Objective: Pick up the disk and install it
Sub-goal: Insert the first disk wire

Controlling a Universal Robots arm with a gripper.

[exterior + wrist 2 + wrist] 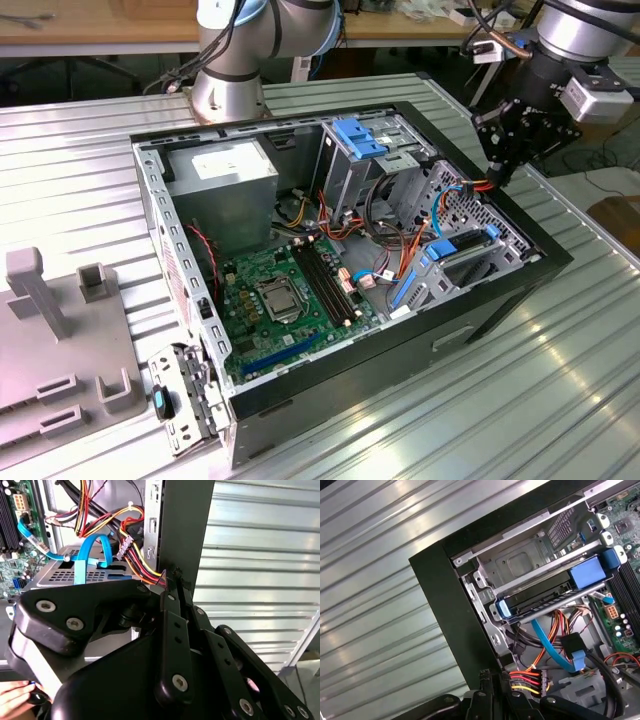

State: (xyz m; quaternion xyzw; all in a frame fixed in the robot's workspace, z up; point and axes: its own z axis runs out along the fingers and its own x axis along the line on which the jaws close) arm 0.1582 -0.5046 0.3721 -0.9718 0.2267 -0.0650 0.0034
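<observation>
On the ribbed metal table [70,160], a grey fixture plate [50,350] lies by the edge at the exterior view's left. Beside it rests the open computer case [480,310], with a green motherboard [285,295] on its floor and a light-blue latch plate [362,135] near its far wall. Towards the case's corner at the exterior view's right, the disk [460,245] sits inside the metal drive cage. In the first wrist view the disk [540,599] lies between the cage rails, blue carrier ends showing. The gripper [500,178] hangs above the case's wall on that side, jaws closed on some cables. The disk lies lower down, apart from them, and red, yellow and orange cables [526,680] are held between the jaw tips
</observation>
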